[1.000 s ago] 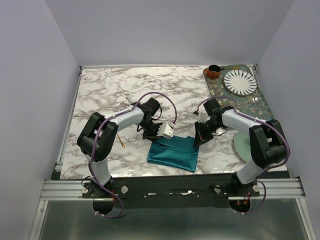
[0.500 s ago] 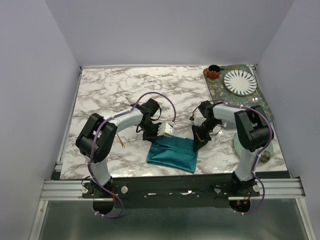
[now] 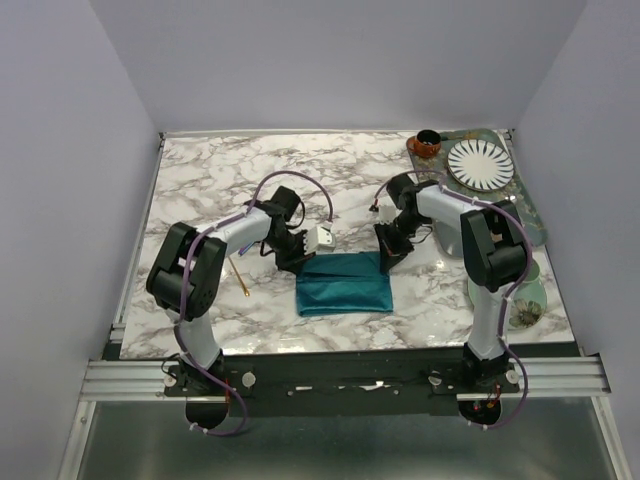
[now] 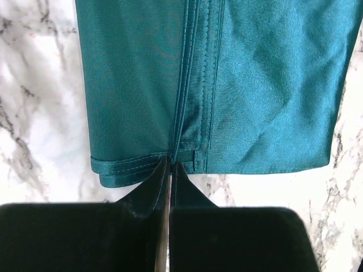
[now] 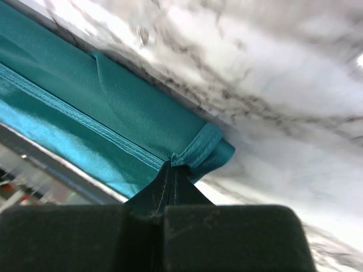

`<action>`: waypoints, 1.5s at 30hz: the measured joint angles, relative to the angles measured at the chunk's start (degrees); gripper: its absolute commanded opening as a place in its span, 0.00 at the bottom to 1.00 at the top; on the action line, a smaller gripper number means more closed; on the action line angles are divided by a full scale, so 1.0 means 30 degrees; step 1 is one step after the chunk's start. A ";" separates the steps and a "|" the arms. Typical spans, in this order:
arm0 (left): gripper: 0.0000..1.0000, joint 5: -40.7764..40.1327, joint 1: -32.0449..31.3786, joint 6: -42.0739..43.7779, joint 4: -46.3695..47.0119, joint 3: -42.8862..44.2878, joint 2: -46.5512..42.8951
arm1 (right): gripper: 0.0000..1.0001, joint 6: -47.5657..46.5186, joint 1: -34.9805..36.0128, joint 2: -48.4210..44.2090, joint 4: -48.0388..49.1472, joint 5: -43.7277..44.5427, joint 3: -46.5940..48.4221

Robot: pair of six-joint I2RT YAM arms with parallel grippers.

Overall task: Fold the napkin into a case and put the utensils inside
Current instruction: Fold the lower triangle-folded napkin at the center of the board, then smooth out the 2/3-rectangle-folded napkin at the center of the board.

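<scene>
The napkin (image 3: 345, 284) lies folded to a teal rectangle at the lower middle of the marble table (image 3: 220, 190), between the two arms. From above, the left gripper (image 3: 296, 262) sits at its upper left corner and the right gripper (image 3: 388, 262) at its upper right corner.

The left wrist camera shows the jaws pressed together on the napkin's lower hem, right where two stitched edges meet in a seam running up the middle of the cloth. The right wrist camera shows the other pair pinched tight on a corner of the cloth, the hem bunched up in a small loop at the tips.

As for dishes: at the upper right of the overhead view a dark patterned placemat (image 3: 525, 212) carries a white plate with black rays (image 3: 480, 163) and, at its upper left corner, a small orange-brown cup (image 3: 427, 143) whose inside is too small to make out. A pale green saucer (image 3: 533, 292) sits at the lower right, half hidden behind the right arm. Something mottled shows at its lower edge, and I cannot tell what.

One gold utensil (image 3: 240, 274) lies bare on the marble, well left of the napkin beside the left arm — in no container.
</scene>
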 measured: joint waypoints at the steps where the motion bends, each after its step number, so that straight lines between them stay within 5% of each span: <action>1: 0.06 -0.0007 0.0102 -0.0080 0.0087 0.0087 0.0044 | 0.01 -0.0219 0.0000 0.0007 0.0189 0.0219 0.0211; 7: 0.32 -0.0015 0.0066 -0.0189 -0.0015 0.0226 0.0066 | 0.00 -0.1180 -0.0007 -0.0277 0.0670 0.0780 0.0284; 15: 0.38 0.0663 0.0124 -0.0991 -0.0590 -0.0015 -0.2127 | 0.01 -0.2382 0.0204 -0.1508 0.1552 0.1486 -0.1202; 20: 0.44 0.1596 0.0226 -0.6885 0.2280 -0.0015 -0.3300 | 0.00 -0.2776 0.0255 -0.2004 0.2222 0.1559 -0.1807; 21: 0.43 0.2433 0.0240 -1.3056 0.6193 -0.0357 -0.3053 | 0.01 -0.3031 0.0255 -0.2419 0.2739 0.1661 -0.2266; 22: 0.42 0.2433 0.0240 -1.3056 0.6193 -0.0357 -0.3053 | 0.00 -0.3045 0.0255 -0.2448 0.2761 0.1676 -0.2288; 32: 0.26 0.4401 0.0328 -2.9878 1.9620 -0.4342 0.1311 | 0.01 -0.3475 0.0357 -0.3300 0.4087 0.1792 -0.3417; 40: 0.21 0.4401 0.0488 -3.3725 2.2950 -0.4568 0.3847 | 0.02 -0.3614 0.0357 -0.3526 0.4401 0.1792 -0.3687; 45: 0.20 0.4590 0.0736 -3.4097 2.3197 -0.4568 0.4452 | 0.27 -0.3592 0.0364 -0.3548 0.4124 0.1829 -0.3410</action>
